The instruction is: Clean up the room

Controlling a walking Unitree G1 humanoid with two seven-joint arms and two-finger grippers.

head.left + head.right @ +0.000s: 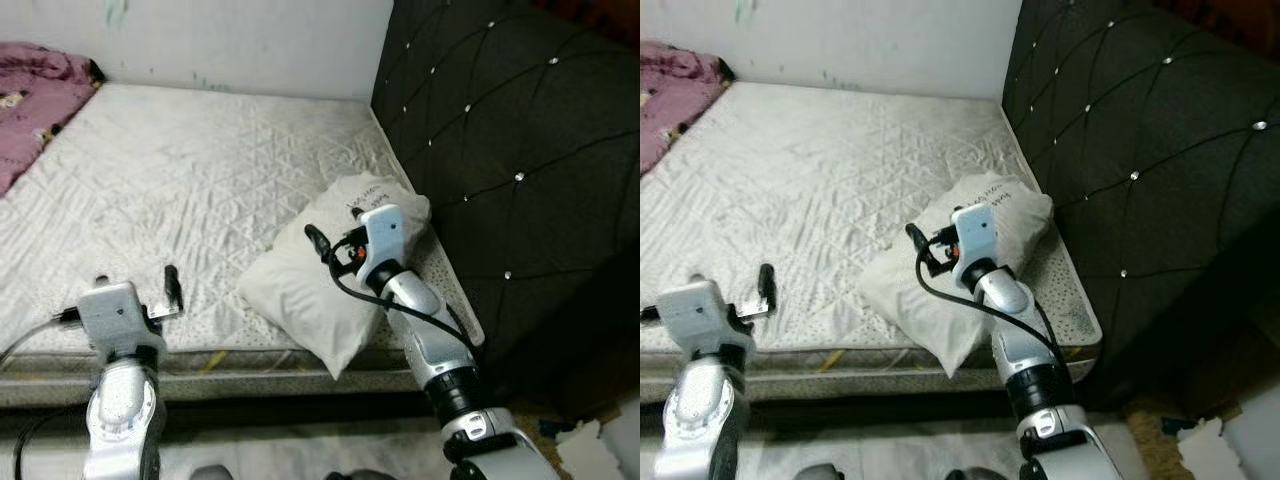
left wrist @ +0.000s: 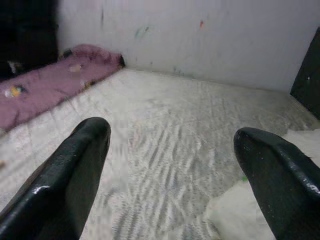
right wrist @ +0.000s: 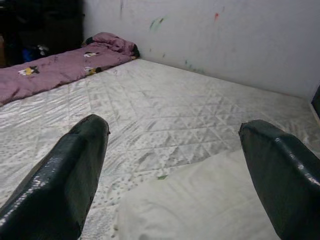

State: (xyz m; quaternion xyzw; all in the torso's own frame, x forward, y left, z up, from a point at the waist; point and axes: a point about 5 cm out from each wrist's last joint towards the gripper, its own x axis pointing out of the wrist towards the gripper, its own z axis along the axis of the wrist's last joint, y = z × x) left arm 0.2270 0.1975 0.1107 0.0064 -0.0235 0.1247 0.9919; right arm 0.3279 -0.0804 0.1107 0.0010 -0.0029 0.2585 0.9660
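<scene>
While spread, right gripper [image 3: 170, 175] over pillow [image 1: 320, 285], perhaps touching.

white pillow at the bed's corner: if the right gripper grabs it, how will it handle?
Likely floppy: the white pillow looks soft and wrinkled, so it should sag around a pinch. Probably light for its bulk. One corner overhangs the mattress edge, so a push might slide it off. The right gripper is open above it.

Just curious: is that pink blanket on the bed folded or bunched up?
Bunched up: the pink blanket lies in rumpled heaps along the mattress's left side.
</scene>
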